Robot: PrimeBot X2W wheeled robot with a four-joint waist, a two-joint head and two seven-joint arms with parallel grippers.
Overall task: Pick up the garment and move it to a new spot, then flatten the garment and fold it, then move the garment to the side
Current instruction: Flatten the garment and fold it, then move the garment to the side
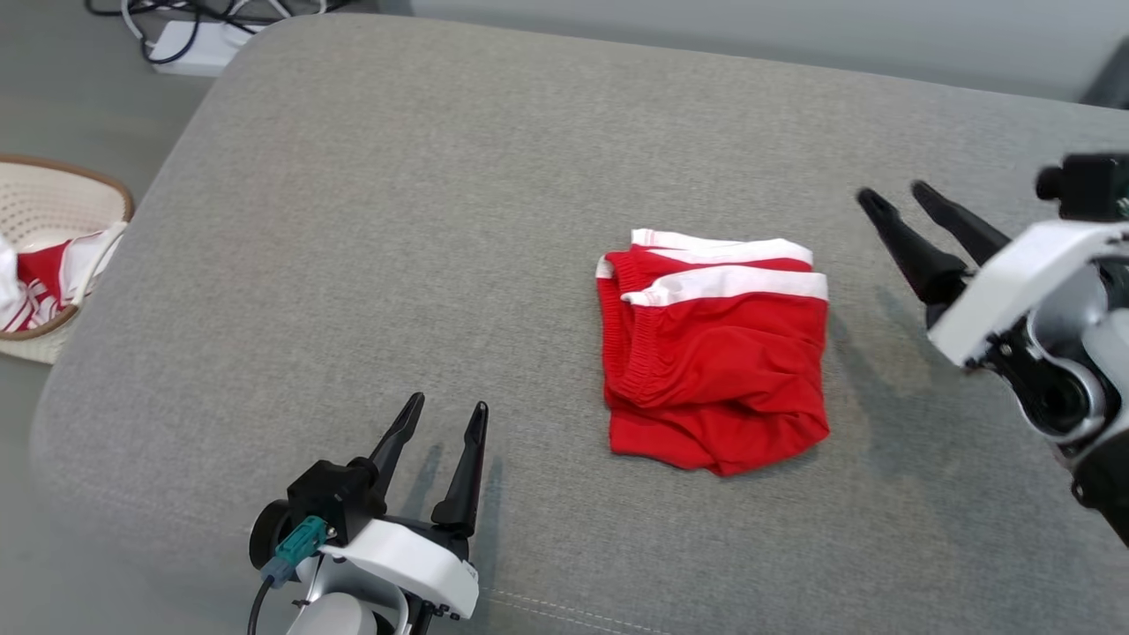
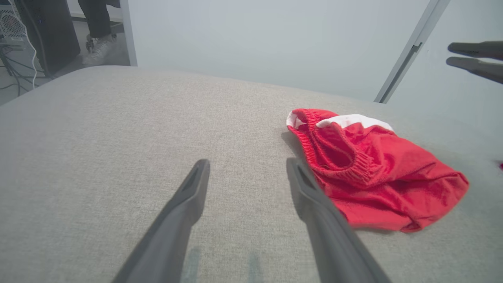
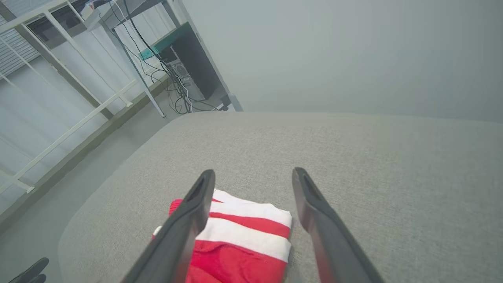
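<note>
Left side: basket cut by the frame edge, and the red-and-white cloth in it is cropped too, so can't tell what it is. Far left: power strip and cables cropped at the top. Left wrist view: person's legs cut off by the top edge. The right gripper is cropped down to its fingertips. Red speck at the right edge is too small to tell. Right wrist view: shorts cropped at the bottom, and one finger covers part of them. Their inner folded layers are hidden.
</note>
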